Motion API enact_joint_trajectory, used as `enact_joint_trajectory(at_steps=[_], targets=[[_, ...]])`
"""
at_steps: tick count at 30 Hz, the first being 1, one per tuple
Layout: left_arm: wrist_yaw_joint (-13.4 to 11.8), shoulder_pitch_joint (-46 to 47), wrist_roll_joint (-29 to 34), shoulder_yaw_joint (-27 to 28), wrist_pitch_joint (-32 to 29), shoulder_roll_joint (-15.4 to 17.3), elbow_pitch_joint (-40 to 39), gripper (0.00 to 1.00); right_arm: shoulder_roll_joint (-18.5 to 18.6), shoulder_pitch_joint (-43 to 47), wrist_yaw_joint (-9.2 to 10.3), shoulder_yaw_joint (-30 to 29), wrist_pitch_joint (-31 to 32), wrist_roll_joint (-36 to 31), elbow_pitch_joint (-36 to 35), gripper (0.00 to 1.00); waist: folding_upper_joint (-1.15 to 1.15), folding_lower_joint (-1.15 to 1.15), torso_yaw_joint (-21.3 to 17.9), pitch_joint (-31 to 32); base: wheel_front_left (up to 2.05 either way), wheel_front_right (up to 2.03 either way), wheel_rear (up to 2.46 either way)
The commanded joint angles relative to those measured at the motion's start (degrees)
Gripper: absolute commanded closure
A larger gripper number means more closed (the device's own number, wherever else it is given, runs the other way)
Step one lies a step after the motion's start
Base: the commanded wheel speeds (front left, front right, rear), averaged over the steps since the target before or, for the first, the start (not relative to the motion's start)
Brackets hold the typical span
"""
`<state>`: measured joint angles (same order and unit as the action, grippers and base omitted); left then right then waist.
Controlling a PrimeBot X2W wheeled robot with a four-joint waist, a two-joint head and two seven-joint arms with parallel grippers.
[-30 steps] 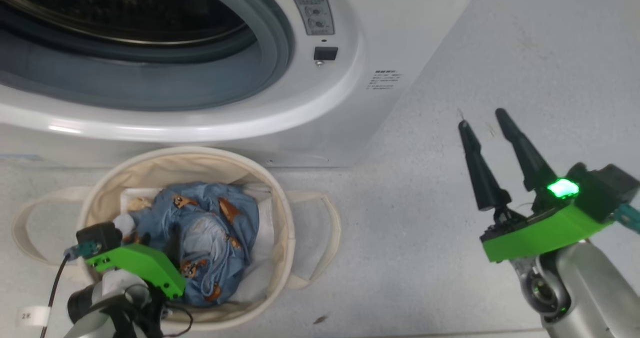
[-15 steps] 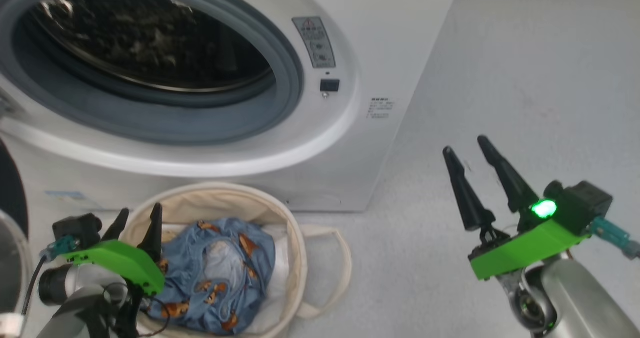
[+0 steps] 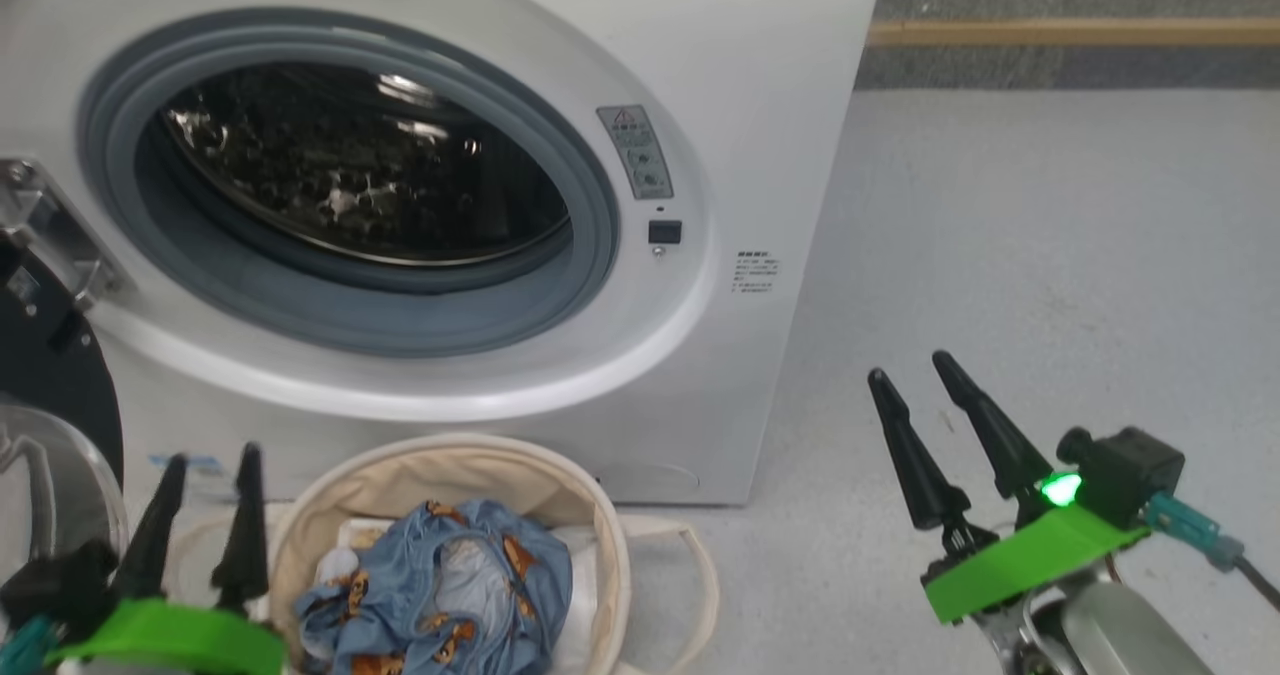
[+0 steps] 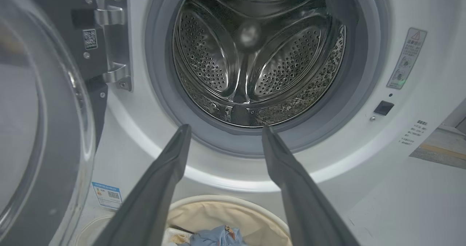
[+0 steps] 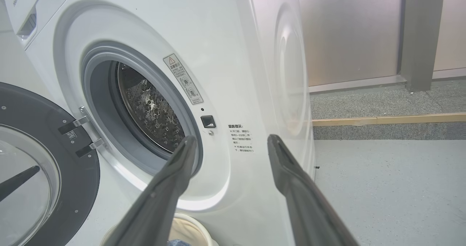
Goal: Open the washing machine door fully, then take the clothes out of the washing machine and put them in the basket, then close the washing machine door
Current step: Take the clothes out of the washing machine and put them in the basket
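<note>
Two of the three steps look done, judging from how things lie. The washing machine door (image 3: 60, 375), a large round one with a wide glossy black rim and a bulging clear glass centre, stands swung wide on its hinge at the far left. The clothes (image 3: 440, 595), a soft light blue garment printed with small orange-brown bears, lie in the basket rather than in the machine. Closing the door is what remains. Just right of the door, the left gripper (image 3: 212, 455) hovers beside the basket with its two dark fingers spread and nothing between them, so it is released. Next comes the basket (image 3: 605, 515), a round cream-beige canvas tub with loop handles, standing on the floor (image 3: 1050, 255) close in front of the foot of the white front-loading washing machine (image 3: 760, 105). It holds the bunched blue garment on top of a plain white sheet (image 3: 588, 595) that shows at the edges. Above it, the steel drum (image 4: 251, 56) behind the grey rubber ring looks empty as far as the left wrist view reaches. Well to the right, over the grey floor, the right gripper (image 3: 909, 366) hangs released too, its fingers parted and holding nothing.
</note>
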<state>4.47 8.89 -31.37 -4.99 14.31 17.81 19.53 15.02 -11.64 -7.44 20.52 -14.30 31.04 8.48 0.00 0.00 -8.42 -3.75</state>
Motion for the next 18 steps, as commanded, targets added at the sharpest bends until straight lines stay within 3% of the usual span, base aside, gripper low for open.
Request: enact_joint_trajectory(at_steps=[1, 11, 18], targets=[[-0.62, -0.81, 0.29, 3.91, 0.68, 1.37, -3.75, 0.00, 0.29, 0.85, -0.05, 0.39, -0.70, 0.27, -1.22, 0.00, 0.00, 0.00, -0.28, 1.17, 0.00, 0.00, 0.00], [-1.69, -9.08, -0.83, 6.22, -1.01, 3.58, -10.66, 0.00, 0.48, 2.96, -0.05, -1.10, -0.70, -0.02, -1.47, 0.00, 0.00, 0.00, -1.52, 3.07, 0.00, 0.00, 0.00], [-5.29, -11.28, 1.64, 7.64, -1.18, 5.39, -12.36, 0.00, 0.33, 3.74, -0.05, -1.77, -0.70, -1.03, -1.25, 0.00, 0.00, 0.00, -2.32, 4.11, 0.00, 0.00, 0.00]])
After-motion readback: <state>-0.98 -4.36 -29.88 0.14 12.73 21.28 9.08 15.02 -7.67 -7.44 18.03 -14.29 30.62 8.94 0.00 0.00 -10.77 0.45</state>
